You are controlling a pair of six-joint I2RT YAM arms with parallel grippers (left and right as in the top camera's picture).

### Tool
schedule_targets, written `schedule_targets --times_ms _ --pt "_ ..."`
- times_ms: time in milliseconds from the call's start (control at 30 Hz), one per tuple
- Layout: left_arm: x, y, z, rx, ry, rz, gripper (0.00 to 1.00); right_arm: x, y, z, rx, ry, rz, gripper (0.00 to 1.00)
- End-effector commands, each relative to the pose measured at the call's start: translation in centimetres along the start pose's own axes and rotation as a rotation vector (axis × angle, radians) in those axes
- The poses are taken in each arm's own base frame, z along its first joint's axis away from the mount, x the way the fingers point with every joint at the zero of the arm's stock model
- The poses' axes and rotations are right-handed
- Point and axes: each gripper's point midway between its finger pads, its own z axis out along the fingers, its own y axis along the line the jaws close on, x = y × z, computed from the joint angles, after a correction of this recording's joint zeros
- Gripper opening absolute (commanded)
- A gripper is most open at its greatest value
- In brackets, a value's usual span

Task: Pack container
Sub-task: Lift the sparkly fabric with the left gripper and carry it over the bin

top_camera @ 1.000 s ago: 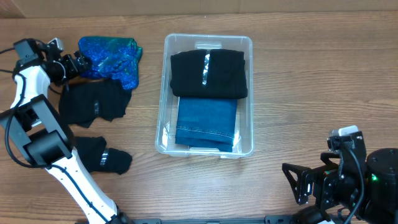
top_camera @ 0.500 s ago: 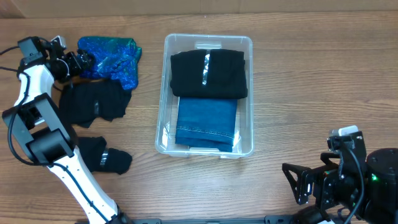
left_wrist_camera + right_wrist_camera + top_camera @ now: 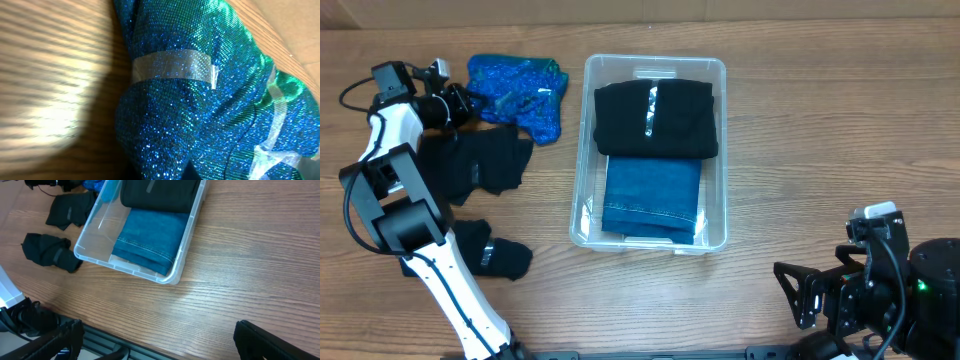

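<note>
We found the clear container (image 3: 579, 190) at the middle of the table (image 3: 820, 150), with a folded black garment (image 3: 656, 120) in its far half and folded blue jeans (image 3: 652, 195) in its near half, the two touching. The left gripper (image 3: 460, 103) was pinched shut on the left edge of a sparkly blue garment (image 3: 520, 88) lying just left of the container's far corner. The right gripper (image 3: 157, 330) stood wide open with nothing in it, well apart from the container
</note>
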Motion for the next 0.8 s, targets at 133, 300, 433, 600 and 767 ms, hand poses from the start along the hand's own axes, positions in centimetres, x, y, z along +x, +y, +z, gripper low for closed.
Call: schedule_targets --times_ms 133,300,433,600,767 --pt "-3.3 -3.2 -2.2 0.07 0.002 0.002 0.04 -0.1 0.1 -0.1 -0.005 -0.009 -0.006 1.0" --pt "-8.5 -9.6 -8.6 0.078 -0.069 0.138 0.04 -0.1 0.1 -0.1 -0.005 -0.009 -0.006 1.0" --pt "-11.2 -15.2 -13.4 0.149 -0.157 0.211 0.04 -0.1 0.1 -0.1 -0.005 -0.009 -0.006 1.0" --pt "-11.7 -23.1 -19.4 0.283 -0.234 0.303 0.04 -0.1 0.1 -0.1 -0.005 -0.009 -0.006 1.0" --pt "-9.5 -28.7 -24.0 0.354 -0.245 0.351 0.04 -0.1 0.1 -0.1 -0.005 -0.009 -0.006 1.0"
